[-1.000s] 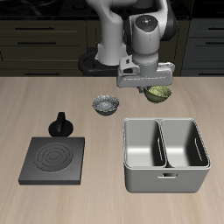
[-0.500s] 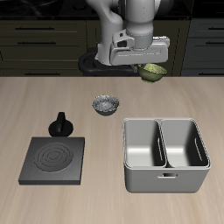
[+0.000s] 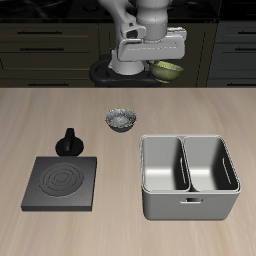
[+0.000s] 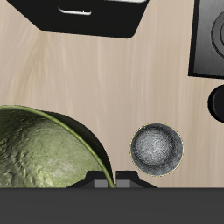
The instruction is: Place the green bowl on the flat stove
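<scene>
My gripper [image 3: 164, 64] is shut on the rim of the green bowl [image 3: 169, 70] and holds it high above the table's back part. The wrist view shows the bowl's mottled olive inside [image 4: 39, 150] close up, with its rim in the jaws. The flat stove [image 3: 62, 182], a dark grey slab with dark rings, lies near the table's front edge, far from the bowl and with nothing on it. A corner of the stove [image 4: 210, 39] also shows in the wrist view.
A grey-white speckled bowl [image 3: 121, 121] [image 4: 157, 147] sits mid-table, below the held bowl. The stove's black knob stands just behind its slab. A grey two-compartment bin [image 3: 190, 176] occupies the front of the table beside the stove.
The gripper has risen well above the table with the green bowl in it and drifted a little sideways toward the speckled bowl's side. Nothing else moved.
</scene>
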Motion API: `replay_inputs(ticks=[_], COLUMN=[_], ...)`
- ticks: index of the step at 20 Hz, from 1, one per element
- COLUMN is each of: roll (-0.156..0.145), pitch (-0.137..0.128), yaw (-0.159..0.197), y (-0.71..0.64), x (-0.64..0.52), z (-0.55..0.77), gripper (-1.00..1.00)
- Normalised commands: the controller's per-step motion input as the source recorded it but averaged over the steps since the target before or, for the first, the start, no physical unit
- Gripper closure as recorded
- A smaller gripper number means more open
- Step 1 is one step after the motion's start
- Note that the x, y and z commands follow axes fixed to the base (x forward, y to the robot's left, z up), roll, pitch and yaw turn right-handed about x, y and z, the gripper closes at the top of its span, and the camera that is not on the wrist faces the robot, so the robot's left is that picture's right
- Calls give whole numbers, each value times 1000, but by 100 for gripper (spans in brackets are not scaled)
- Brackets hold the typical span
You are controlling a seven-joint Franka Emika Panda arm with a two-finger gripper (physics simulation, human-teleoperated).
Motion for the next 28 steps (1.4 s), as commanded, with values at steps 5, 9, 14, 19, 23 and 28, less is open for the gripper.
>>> replay_inputs(ticks=[5,9,14,19,23,28], roll=[-56,-26,14,-6,-31,61], pitch=[-37,-25,-8,7,-5,34], yaw=[-12,-63,25,-50,-22,28], y=[-634,-542,-518,-554,-356,-122], x=[143,136,203,304,294,245], z=[282,242,119,33,27,-41], gripper=[100,100,100,100,100,100])
